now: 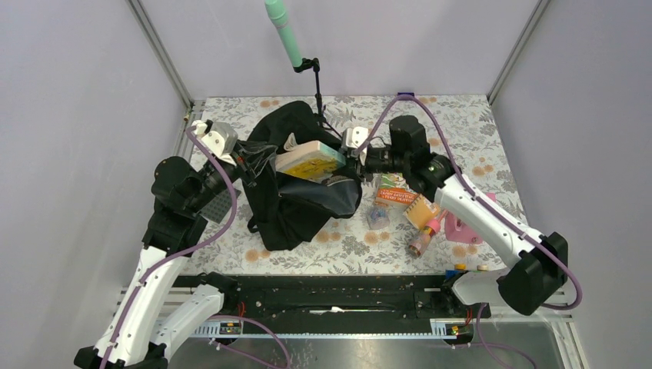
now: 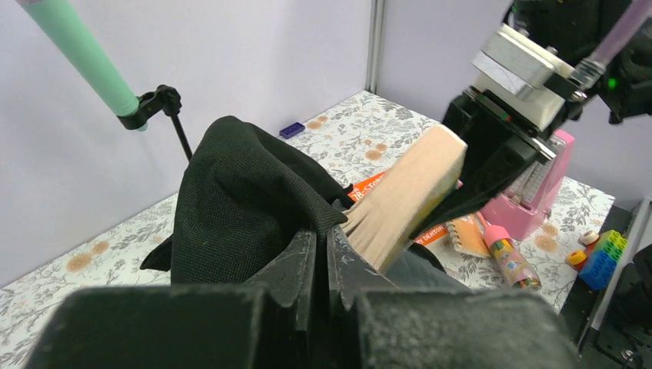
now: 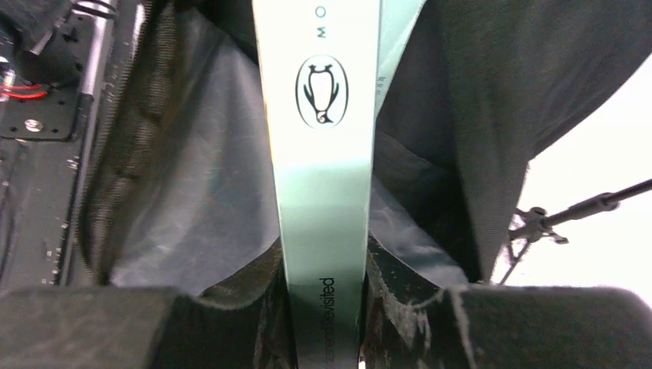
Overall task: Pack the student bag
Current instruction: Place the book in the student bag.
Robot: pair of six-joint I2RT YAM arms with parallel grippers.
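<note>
Student bag (image 1: 296, 207), lying open at the centre of the floral table (image 1: 477, 131). Its left rim fabric is pinched in the fully closed left gripper (image 1: 244, 159). A book (image 1: 311, 160) is clamped by its spine in the right gripper (image 1: 347, 163), above the bag's mouth.

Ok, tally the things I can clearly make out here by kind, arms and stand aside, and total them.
Bags: 1 (student bag)
Books and pads: 3 (book, orange booklet, spiral notepad)
Desk tools: 1 (pink desk tool)
Tubes: 1 (pink-capped tube)
Block sets, single blocks and plates: 3 (toy blocks, dark blue block, grey studded plate)
Total: 9; small bits too unclear to count are left out.
</note>
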